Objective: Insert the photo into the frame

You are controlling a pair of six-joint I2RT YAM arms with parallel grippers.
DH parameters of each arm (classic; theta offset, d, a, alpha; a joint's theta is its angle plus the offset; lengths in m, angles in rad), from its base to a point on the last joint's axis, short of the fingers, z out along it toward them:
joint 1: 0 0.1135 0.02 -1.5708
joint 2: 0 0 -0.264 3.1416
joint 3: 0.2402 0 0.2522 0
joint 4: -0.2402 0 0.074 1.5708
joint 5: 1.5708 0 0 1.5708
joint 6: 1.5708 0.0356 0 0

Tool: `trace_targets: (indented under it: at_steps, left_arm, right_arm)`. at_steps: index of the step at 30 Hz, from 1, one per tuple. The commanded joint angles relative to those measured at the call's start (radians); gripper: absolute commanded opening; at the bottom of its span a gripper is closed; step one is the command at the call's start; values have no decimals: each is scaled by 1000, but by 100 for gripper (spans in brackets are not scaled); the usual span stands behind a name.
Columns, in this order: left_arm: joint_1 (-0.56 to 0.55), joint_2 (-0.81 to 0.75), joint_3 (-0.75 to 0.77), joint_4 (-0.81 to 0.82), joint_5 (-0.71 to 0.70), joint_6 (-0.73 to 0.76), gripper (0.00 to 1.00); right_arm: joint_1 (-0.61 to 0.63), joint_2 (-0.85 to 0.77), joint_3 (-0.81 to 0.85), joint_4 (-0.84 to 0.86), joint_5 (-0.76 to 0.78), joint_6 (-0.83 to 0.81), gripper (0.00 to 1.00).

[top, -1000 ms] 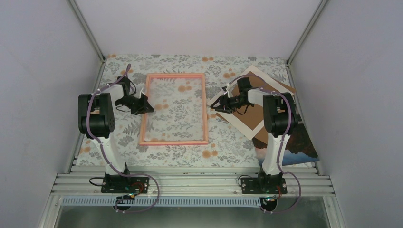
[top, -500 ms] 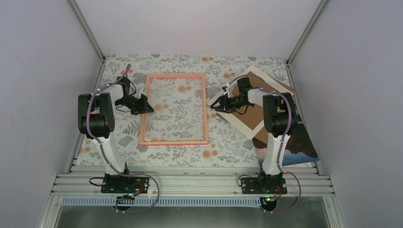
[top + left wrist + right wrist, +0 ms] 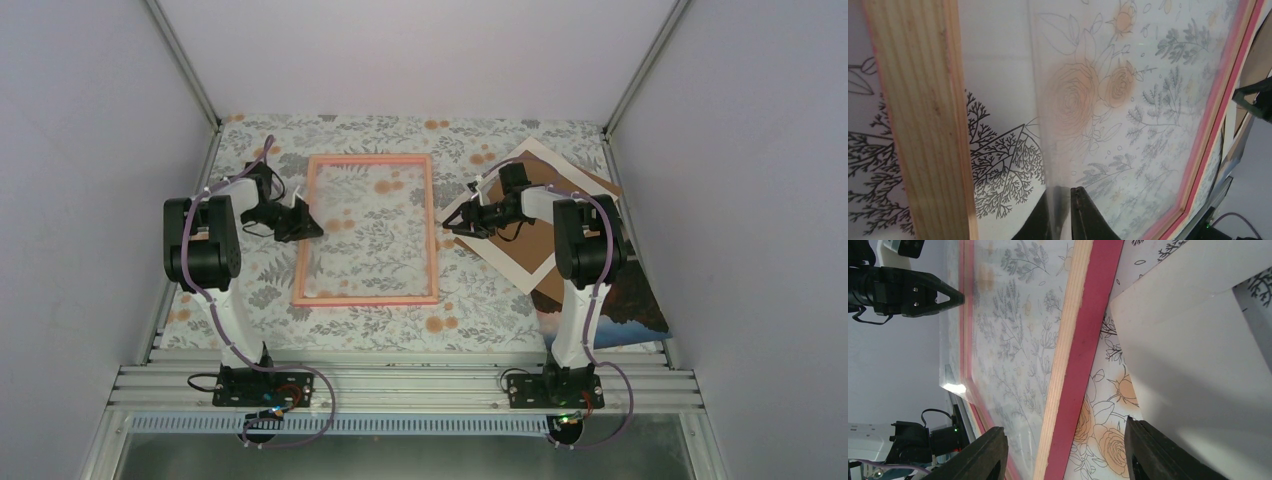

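Note:
The pink frame (image 3: 433, 232) lies flat at the table's middle with its clear pane (image 3: 368, 230) inside. In the left wrist view my left gripper (image 3: 1064, 189) is shut on the pane's (image 3: 1148, 100) thin left edge, just inside the frame's wooden left rail (image 3: 923, 115). In the top view it (image 3: 312, 228) sits at that rail. My right gripper (image 3: 1065, 450) is open and just right of the frame's right rail (image 3: 1088, 340); it also shows in the top view (image 3: 450, 226). The photo (image 3: 632, 305) lies at the near right, picture up, partly under the other sheets and my right arm.
A white border mat (image 3: 520, 262) lies tilted right of the frame, its corner (image 3: 1193, 325) beside my right gripper. A brown backing board (image 3: 592, 183) lies under it. The booth's side walls stand close on both sides.
My left gripper has stayed in place at the frame's left rail. The right arm, frame and sheets have not moved.

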Motion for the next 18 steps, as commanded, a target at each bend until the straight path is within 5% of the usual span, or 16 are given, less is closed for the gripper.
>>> trace_targets:
  at_steps: [1, 4, 11, 18]
  left_arm:
    - [-12, -28, -2, 10, 14, 5, 15]
    - [-15, -41, 7, 5, -18, 4, 36]
    - [-28, -76, 57, -26, -135, 4, 61]
    - [-81, -114, 112, -73, -306, 19, 64]
  right_arm:
    - [-5, -29, -4, 8, -8, -11, 58]
    - [-5, -27, -3, 8, -8, -11, 58]
    - [-4, -23, 8, 7, -9, -9, 58]
    - [-4, -25, 18, 7, -6, -10, 59]
